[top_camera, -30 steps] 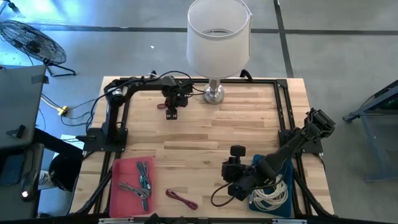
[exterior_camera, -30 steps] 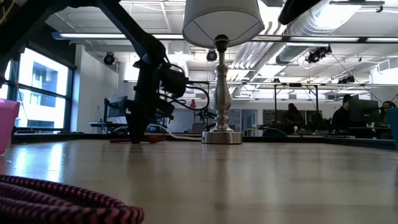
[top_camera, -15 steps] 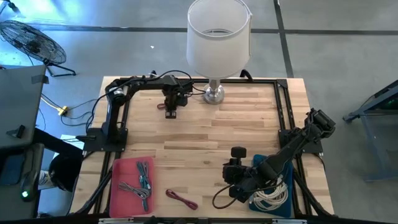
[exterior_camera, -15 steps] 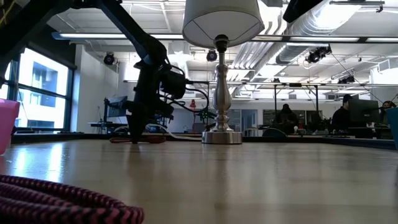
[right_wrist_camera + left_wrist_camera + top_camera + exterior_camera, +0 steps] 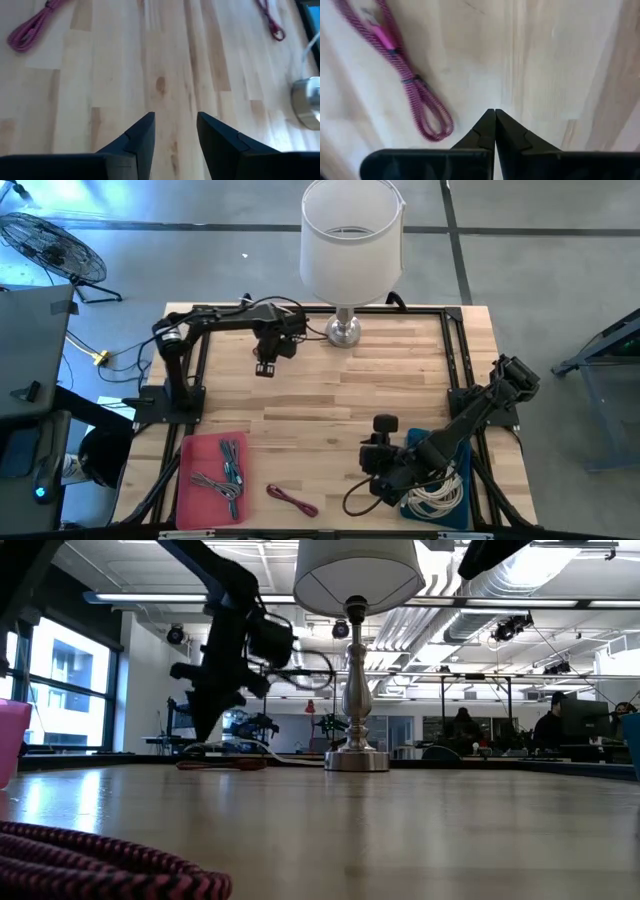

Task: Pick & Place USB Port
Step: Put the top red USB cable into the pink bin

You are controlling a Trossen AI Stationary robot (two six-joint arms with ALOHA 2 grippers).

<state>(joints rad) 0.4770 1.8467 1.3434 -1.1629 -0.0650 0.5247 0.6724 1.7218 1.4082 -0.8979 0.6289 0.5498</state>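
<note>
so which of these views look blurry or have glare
Left wrist view: the pink cable is smeared by motion blur. Low view: the near cable is out of focus and the left arm is slightly blurred; bright windows glare at the side. High view is sharp, evenly lit.

Pink-and-black braided cable point(image 5: 407, 80); pale wood table point(image 5: 380, 380); white lampshade point(image 5: 351, 235); pink tray point(image 5: 190, 475).

A lamp with a white shade point(image 5: 351, 238) and a chrome base point(image 5: 345, 332) is set at the far edge of the wooden table point(image 5: 330, 395). A floor fan point(image 5: 52, 245) is seen beyond the far left corner. People at desks point(image 5: 552, 730) are seen in the room behind.
</note>
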